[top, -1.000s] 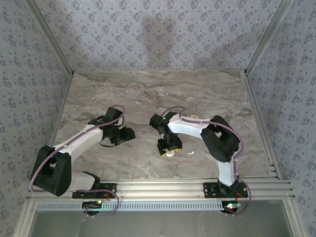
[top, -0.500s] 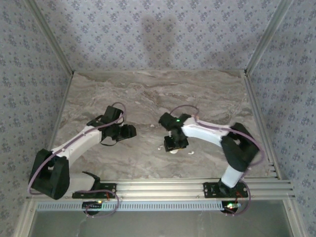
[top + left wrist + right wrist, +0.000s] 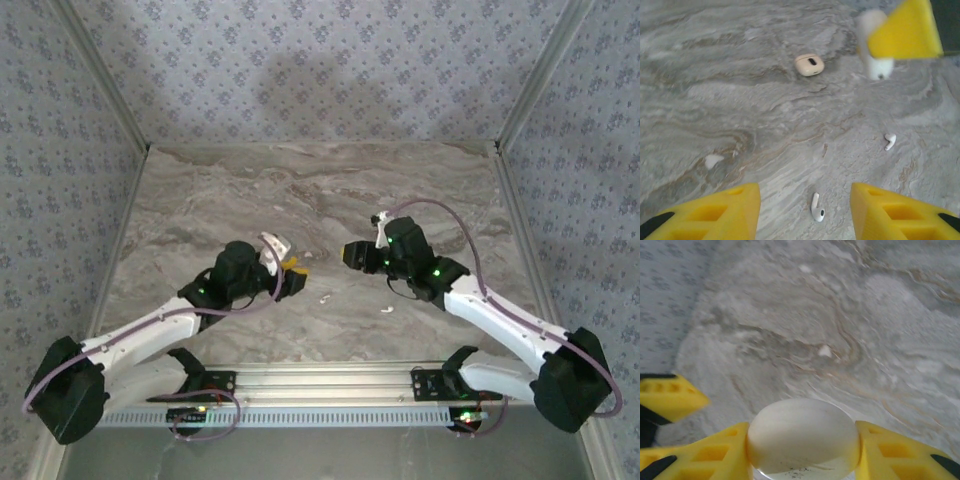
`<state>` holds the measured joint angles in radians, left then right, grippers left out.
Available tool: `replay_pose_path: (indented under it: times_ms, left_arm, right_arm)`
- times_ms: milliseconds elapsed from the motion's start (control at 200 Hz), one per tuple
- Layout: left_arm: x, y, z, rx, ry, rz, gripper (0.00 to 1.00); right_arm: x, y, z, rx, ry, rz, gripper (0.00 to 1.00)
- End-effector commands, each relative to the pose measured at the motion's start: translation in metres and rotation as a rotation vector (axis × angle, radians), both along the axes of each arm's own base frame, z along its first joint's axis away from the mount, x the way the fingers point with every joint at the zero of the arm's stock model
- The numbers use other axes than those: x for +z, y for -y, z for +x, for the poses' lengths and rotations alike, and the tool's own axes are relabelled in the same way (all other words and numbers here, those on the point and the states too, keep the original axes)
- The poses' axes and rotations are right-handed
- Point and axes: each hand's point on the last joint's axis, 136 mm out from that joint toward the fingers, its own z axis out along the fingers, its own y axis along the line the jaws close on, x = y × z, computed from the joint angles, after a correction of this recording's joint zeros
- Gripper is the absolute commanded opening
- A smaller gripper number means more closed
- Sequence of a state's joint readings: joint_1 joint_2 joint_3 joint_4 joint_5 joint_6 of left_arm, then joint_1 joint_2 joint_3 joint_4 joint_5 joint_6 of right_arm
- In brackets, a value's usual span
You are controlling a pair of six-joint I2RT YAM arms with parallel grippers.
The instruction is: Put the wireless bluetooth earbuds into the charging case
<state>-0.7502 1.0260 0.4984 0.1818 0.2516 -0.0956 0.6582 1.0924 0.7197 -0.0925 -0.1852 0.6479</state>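
A peach-tan charging case (image 3: 809, 64) with a dark centre spot lies on the marble ahead of my left gripper. That left gripper (image 3: 805, 215) (image 3: 296, 275) hovers open over one white earbud (image 3: 817, 207) (image 3: 323, 298), which lies on the table between its yellow fingers. A second earbud (image 3: 889, 141) (image 3: 387, 311) rests further right. My right gripper (image 3: 802, 450) (image 3: 352, 254) is raised off the table and shut on a white egg-shaped rounded object (image 3: 802, 437) (image 3: 874, 47), which fills the gap between its jaws.
The two grippers face each other near the table's middle, a short gap apart; a left fingertip (image 3: 670, 397) appears in the right wrist view. Small pale specks (image 3: 713, 160) (image 3: 824, 351) mark the marble. Patterned walls (image 3: 320, 70) enclose the table.
The right gripper closed on the white rounded object, lifted it off the table and swung forward. The left arm stretched out towards the centre, over an earbud.
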Motion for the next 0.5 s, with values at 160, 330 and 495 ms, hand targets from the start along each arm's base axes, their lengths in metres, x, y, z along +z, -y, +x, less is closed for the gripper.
replay_pose_path:
  times_ms: [160, 330, 495]
  left_arm:
    - [0.045, 0.035, -0.007, -0.155, 0.322, -0.08, 0.49]
    - [0.053, 0.04, -0.006, -0.147, 0.345, -0.117, 0.49]
    - [0.06, 0.042, -0.008, -0.143, 0.356, -0.154, 0.5]
  right_arm:
    - [0.043, -0.034, -0.014, 0.175, 0.128, 0.227, 0.44]
    - [0.042, -0.043, -0.021, 0.212, 0.122, 0.259, 0.45]
    - [0.039, -0.05, -0.026, 0.231, 0.107, 0.278, 0.45]
